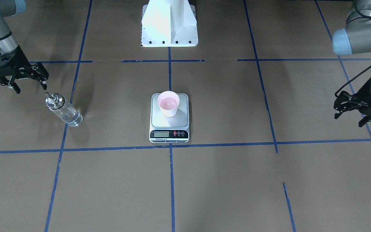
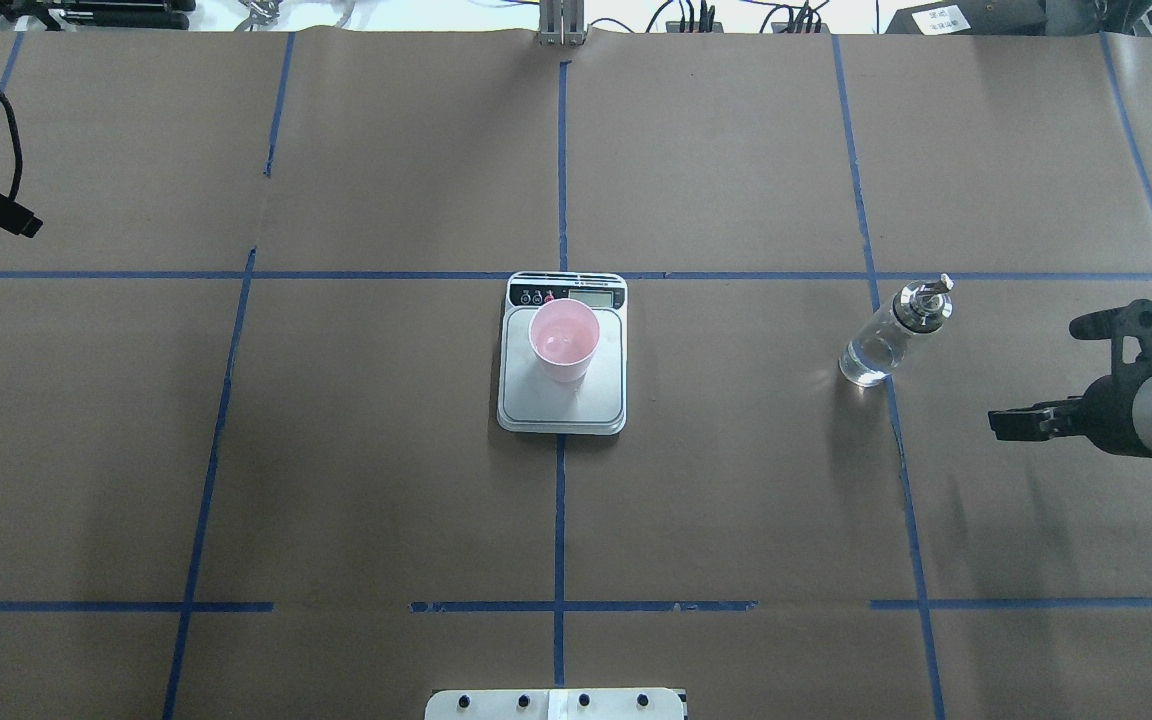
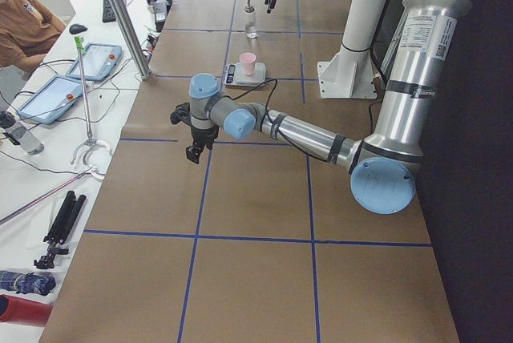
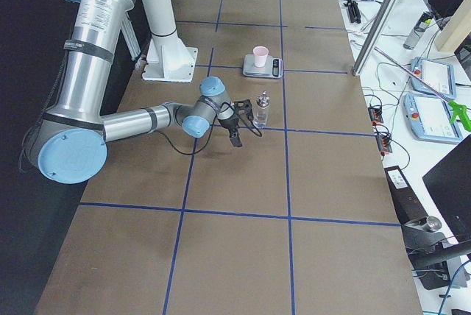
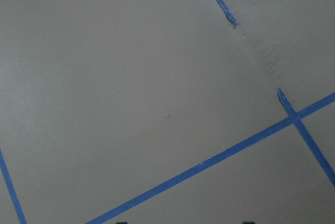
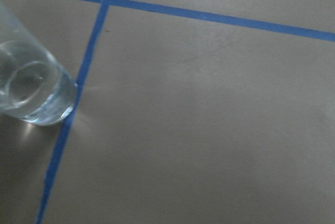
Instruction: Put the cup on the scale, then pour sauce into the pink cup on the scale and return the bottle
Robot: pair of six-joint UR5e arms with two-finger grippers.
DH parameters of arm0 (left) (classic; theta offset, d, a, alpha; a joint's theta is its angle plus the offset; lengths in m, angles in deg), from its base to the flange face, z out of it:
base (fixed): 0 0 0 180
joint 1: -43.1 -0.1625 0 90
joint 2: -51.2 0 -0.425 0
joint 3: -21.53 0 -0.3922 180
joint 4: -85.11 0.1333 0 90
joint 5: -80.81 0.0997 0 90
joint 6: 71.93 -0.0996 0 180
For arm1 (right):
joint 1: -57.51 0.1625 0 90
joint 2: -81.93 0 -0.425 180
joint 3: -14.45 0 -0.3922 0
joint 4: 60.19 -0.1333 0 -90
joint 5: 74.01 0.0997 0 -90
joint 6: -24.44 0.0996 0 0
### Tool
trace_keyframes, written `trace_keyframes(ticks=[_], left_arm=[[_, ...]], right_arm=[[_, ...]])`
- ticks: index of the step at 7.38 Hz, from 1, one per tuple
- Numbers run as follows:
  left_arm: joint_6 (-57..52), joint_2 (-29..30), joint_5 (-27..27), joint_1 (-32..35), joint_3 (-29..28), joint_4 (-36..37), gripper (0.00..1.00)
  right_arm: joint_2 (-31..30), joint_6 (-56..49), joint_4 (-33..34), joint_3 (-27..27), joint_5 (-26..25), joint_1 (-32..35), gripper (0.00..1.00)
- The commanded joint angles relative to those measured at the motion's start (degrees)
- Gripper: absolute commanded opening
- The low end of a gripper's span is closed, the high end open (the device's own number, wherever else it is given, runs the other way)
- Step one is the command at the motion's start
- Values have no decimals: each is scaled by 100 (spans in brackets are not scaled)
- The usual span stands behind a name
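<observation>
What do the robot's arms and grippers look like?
The left arm and right arm are silver-grey tubes with pale blue round joint caps and a white printed label on the upper link. The left gripper and right gripper are black and angular. A black cable loops along the left arm's wrist.

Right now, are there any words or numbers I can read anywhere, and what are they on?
Nothing can be read clearly.
Scale display: no digits can be made out.
Print under the scale's buttons: too small to read.
Sticker on the left arm: blurred, unreadable.
</observation>
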Motion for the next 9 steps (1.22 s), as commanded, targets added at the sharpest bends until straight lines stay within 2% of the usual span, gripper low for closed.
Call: trace_keyframes(ticks=[1,2,3,4,5,6,7,9], left_arm=[[-282,0,-395,323,-472,-152,79],[-318,-261,-561,541,-524,-168,100],[-701,-351,-928,1013,-769,-177,100],[-1297,-351,-1219,1392,-1137,-151,100],[-1355,-308,-1274,1561,-1236,84,100],[-1390,-273,-1249,1633,-1220,817,100],[-1425,-281,-1196,1947,-1228,938,100],[-1382,-343,-1257,1994,-1245,965,100]], right_arm=[[176,-2187,76,1017,1945,1914,100],[482,-2747,111,1763,2562,2602,100],[798,-2770,112,2527,3281,3105,100],[1045,-2779,190,2996,3793,3327,100],[1161,-2814,504,2983,3946,3469,100],[1171,-3041,760,2983,3965,3522,100],[1397,-3470,1302,2957,3965,3610,100],[1950,-4627,2715,2930,3756,3908,100]])
